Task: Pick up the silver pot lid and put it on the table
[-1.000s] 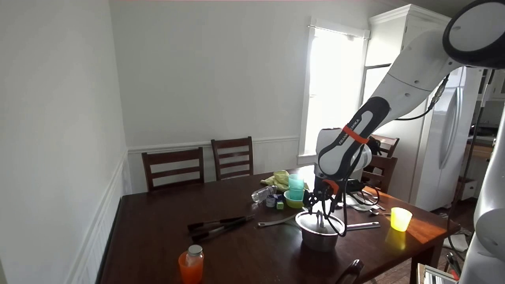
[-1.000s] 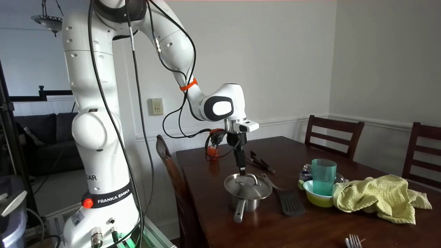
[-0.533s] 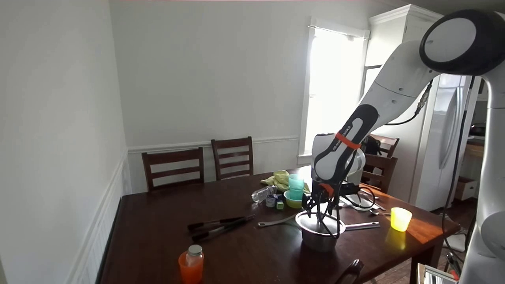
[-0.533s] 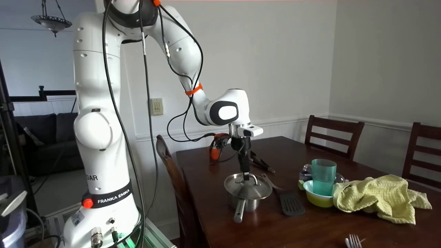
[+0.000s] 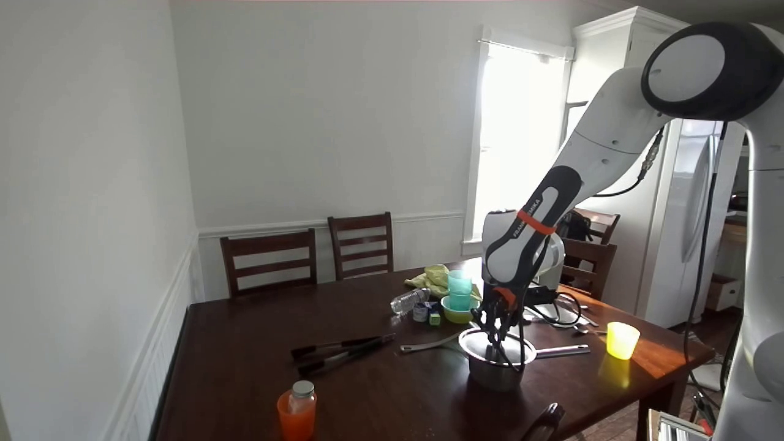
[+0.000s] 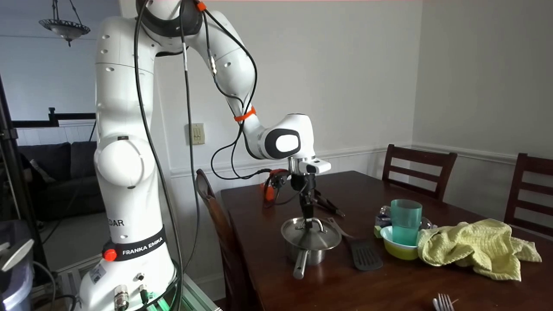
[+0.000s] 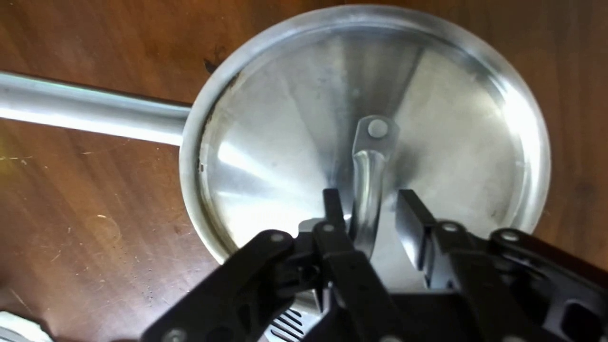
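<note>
The silver pot lid [image 7: 451, 114] lies flat on the small steel pot [image 6: 317, 257], its arched handle [image 7: 366, 190] standing up across the middle. Under the pot is the dark brown table [image 6: 345, 293]. My gripper [image 7: 369, 197] points straight down over the lid, with the handle between its fingers. In the wrist view the left finger [image 7: 333, 206] is close beside the handle, while a clear gap separates the right finger [image 7: 413, 223] from it. Whether the left one touches cannot be told. Both exterior views show the fingertips low at the lid's top.
A black spatula [image 6: 366, 255] lies beside the pot, tongs [image 6: 330, 206] farther off. A teal cup [image 6: 406, 220] stands in a bowl [image 6: 399, 250] near a yellow towel [image 6: 479, 246]. Also on the table are a yellow cup [image 5: 623, 341] and an orange cup [image 5: 297, 419].
My gripper has come down and slightly across onto the lid's handle, and its fingers have drawn closer together. Lid and pot have stayed in place.
</note>
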You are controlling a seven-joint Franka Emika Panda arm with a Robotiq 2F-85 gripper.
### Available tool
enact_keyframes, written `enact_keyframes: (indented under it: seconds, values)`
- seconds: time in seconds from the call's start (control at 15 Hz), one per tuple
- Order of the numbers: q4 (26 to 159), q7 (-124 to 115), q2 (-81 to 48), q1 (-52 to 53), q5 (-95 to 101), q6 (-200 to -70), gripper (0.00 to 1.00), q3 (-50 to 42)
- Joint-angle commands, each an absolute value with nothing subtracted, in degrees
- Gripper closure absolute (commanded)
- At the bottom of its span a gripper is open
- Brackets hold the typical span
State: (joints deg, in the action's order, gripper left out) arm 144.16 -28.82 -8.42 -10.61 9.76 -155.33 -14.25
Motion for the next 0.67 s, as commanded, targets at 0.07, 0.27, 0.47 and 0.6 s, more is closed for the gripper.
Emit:
enact_keyframes:
  seconds: [0.07,0.27,0.47,0.6]
  values:
    - [143.5,-30.2,-8.8,-9.1,10.9,-155.1,0.99,-16.1]
    - [144.0,-30.6,-7.6,-8.9,11.7,-154.5,0.96,-16.8]
    - [144.7,-31.9,-5.5,-8.5,13.8,-153.6,0.96,-18.1]
    - [145.2,-34.0,-3.5,-8.4,17.6,-153.4,0.96,-19.5]
